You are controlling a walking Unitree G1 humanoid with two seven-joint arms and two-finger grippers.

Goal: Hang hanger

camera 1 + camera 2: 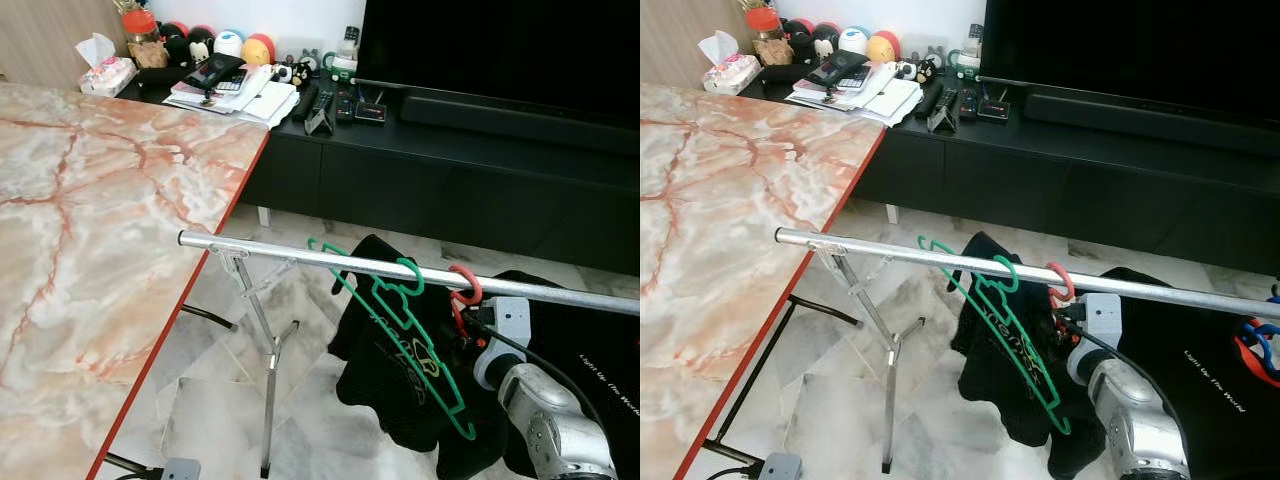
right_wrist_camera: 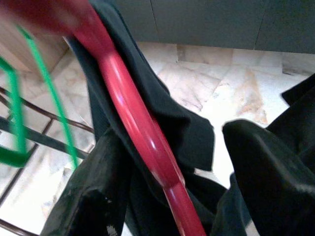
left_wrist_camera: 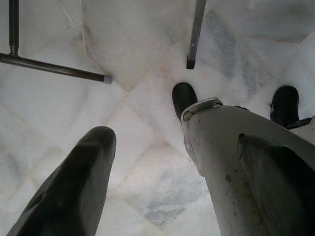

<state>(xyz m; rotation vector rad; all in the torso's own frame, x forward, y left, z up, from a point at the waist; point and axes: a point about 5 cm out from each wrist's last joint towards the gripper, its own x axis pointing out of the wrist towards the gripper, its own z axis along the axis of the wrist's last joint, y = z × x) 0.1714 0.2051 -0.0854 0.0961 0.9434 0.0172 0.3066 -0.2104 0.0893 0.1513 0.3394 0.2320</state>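
The red hanger [image 1: 465, 290] has its hook over the rail [image 1: 330, 259], right of the green hanger [image 1: 405, 335]. That rail is a bare metal bar running from near the table's edge on the left away to the right, sloping slightly down across the view. The red hook curls over the top of the bar and the body drops below it, toward the robot, with black clothing [image 1: 385, 350] draped behind. In the right wrist view the red hanger [image 2: 140, 130] runs as a long slanted bar right between the two black fingers [image 2: 86, 196], its long axis lying along the gripper, passing over the dark cloth [image 2: 192, 137]. The right gripper [image 2: 162, 196] has its fingers spread either side of the red bar; a gap shows beside it on the one side, so whether they pinch it I cannot tell. From the head, the right arm [image 1: 545, 425] reaches up under the rail, wrist just below the red hook. The green hanger hangs by its own hook, its long side slanting down to the right. The left gripper [image 3: 167, 172] hangs low over the marble floor [image 3: 138, 98], fingers wide apart, holding nothing. The marble table [image 1: 90, 230] sits left; the TV cabinet [image 1: 420, 150] is beyond.
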